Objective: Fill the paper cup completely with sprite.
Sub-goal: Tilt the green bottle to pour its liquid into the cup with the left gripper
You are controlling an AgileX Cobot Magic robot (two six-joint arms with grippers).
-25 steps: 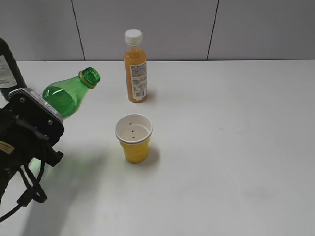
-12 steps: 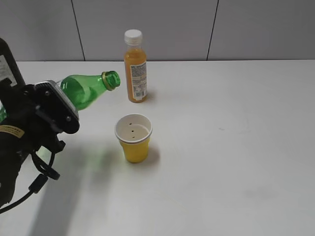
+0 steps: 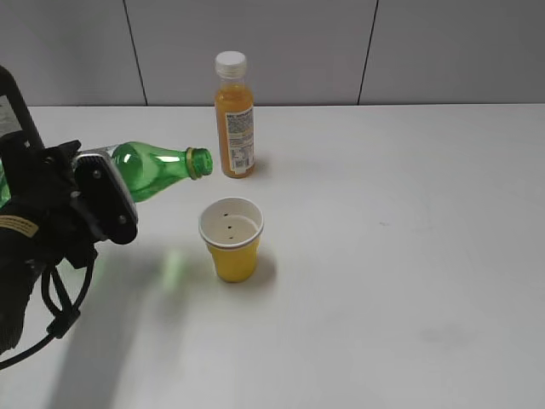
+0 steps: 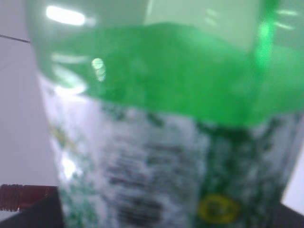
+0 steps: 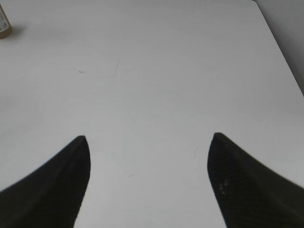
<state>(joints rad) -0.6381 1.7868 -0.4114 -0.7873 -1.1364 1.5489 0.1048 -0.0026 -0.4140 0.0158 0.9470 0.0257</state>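
At table centre: your paper cup (image 3: 231,239), upright, no liquid visible inside, filling not begun. Left gripper (image 3: 81,209) clamps the sprite (image 3: 157,170) bottle, tipped near level, mouth just left of the cup; right gripper (image 5: 147,183) spread wide, holding nothing.

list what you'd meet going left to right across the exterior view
dark bottle with white label at the left edge → black left gripper → tilted green plastic sprite bottle it holds → small yellow paper cup and tall orange juice bottle with white cap, about level with each other → bare white table
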